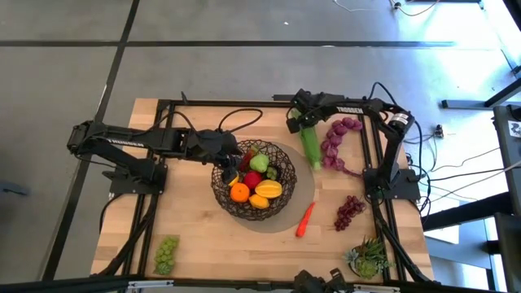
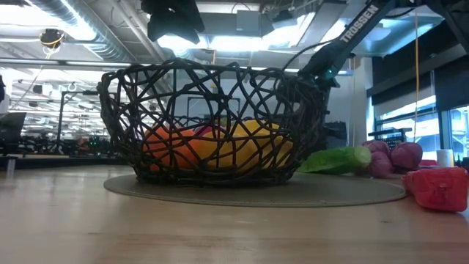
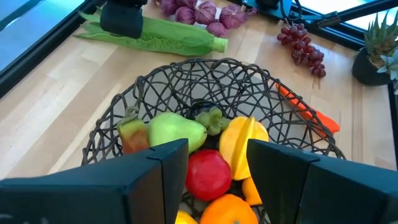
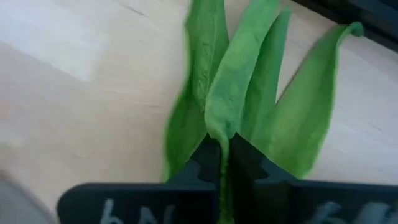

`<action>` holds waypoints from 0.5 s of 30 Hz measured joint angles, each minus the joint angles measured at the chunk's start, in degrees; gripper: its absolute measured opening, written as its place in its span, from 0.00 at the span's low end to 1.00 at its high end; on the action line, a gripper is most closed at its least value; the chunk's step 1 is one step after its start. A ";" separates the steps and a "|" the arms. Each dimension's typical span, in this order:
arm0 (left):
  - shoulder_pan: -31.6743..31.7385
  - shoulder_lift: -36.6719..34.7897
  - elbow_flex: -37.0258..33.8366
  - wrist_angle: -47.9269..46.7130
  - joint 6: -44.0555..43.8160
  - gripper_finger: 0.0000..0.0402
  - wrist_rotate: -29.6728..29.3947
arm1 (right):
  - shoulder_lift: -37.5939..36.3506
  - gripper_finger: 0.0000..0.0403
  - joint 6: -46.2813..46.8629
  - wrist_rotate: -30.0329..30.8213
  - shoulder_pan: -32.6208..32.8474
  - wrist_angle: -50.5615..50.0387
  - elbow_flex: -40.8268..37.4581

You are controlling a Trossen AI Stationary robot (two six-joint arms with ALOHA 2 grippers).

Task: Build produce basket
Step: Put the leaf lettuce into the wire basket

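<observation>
The dark wire basket (image 1: 281,155) stands on a grey round mat at the table's middle. It holds produce: oranges, a red apple (image 3: 208,174), a green pear-like fruit (image 3: 174,130) and yellow pieces. My left gripper (image 3: 217,168) hovers open over the basket's left side, with nothing between its fingers. A long green leafy stalk (image 1: 310,146) lies flat on the table to the far right of the basket. My right gripper (image 1: 296,124) is shut on its leafy far end. My right gripper pinches a narrow leaf (image 4: 219,118) at the stalk's leafy far end between its two fingers. The fingers come steeply from above. The other leaves fan out on either side, and the stalk lies on the table.
A string of purple bulbs (image 1: 338,140) lies just right of the stalk. Purple grapes (image 1: 350,210) and an orange-red carrot (image 1: 304,220) lie near the mat's right edge. Green grapes (image 1: 167,254) sit at the near left and a potted succulent (image 1: 370,259) at the near right corner.
</observation>
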 joint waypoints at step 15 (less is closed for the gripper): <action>0.02 0.00 0.00 -0.05 0.59 0.38 0.00 | 0.00 0.00 -3.18 5.31 4.60 -10.24 14.19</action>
